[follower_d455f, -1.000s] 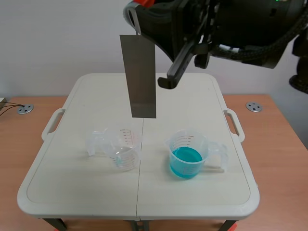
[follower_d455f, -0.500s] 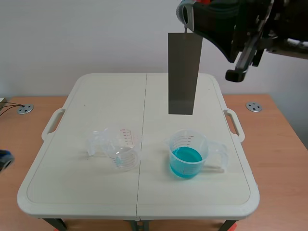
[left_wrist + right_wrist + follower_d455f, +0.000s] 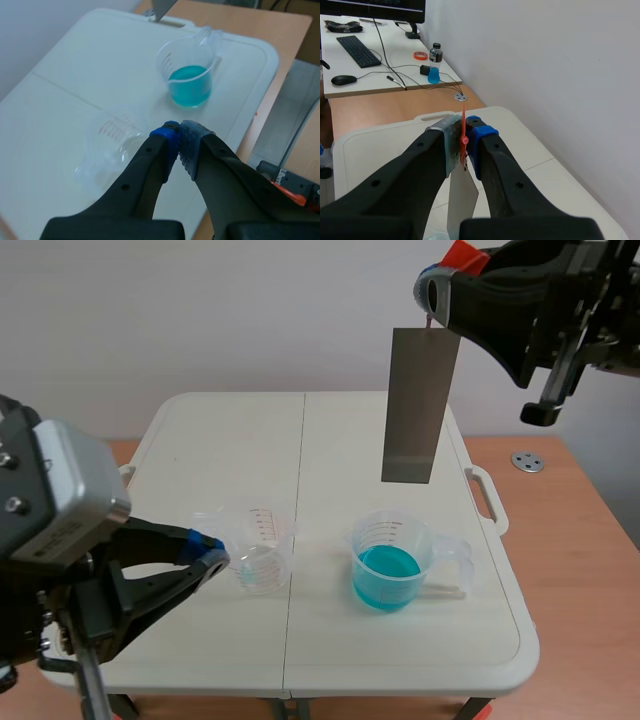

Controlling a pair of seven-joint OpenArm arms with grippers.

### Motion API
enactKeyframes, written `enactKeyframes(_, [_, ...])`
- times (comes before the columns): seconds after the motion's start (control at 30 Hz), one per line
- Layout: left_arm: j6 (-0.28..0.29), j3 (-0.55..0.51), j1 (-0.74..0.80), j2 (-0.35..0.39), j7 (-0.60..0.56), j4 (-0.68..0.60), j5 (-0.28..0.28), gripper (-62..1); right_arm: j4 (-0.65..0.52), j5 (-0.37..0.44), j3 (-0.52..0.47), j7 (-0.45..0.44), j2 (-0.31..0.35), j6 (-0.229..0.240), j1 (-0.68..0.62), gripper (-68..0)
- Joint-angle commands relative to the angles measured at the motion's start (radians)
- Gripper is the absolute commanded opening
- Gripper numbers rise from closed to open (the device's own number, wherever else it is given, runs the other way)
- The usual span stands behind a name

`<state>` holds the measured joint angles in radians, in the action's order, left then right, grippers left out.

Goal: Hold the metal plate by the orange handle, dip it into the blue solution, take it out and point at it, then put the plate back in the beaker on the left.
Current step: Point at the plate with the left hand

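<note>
A grey metal plate [image 3: 419,405] hangs upright high above the table, its lower edge above the beaker of blue solution [image 3: 387,563]. My right gripper [image 3: 440,282] is shut on the plate's thin orange handle [image 3: 463,140]; the plate [image 3: 461,204] drops below the fingers. The empty clear beaker [image 3: 257,549] stands on the left half of the table. My left gripper [image 3: 212,552] is shut on nothing, its tips close to the empty beaker [image 3: 112,141]. Ahead of it stands the blue beaker [image 3: 189,73].
The beakers stand on a white folding table [image 3: 200,440] set on a wooden desk. In the right wrist view a side desk holds a keyboard [image 3: 357,50], a mouse [image 3: 343,79], a bottle [image 3: 435,70] and a tape roll [image 3: 421,55].
The right arm has carried the hanging plate from left of centre rightward to above the blue beaker. The left arm has come into view at the lower left, beside the empty beaker.
</note>
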<state>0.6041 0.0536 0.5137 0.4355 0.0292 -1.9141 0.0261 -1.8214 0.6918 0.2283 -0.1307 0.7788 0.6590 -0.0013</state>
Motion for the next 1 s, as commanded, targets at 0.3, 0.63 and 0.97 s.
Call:
enactKeyframes(0.3, [-0.014,0.201,-0.235,-0.003,0.01,0.145,-0.01,-58.2,0.0,0.013,-0.005,-0.019,0.011,0.008,0.003,-66.3])
enactKeyframes(0.63, [-0.019,0.336,-0.415,-0.051,0.013,0.287,-0.011,-58.2,0.0,0.013,-0.005,-0.018,0.01,0.02,0.004,-66.2])
enactKeyframes(0.97, [-0.1,0.423,-0.546,-0.123,0.014,0.395,-0.011,-58.2,0.0,0.013,-0.005,-0.018,0.01,0.023,0.004,-66.3])
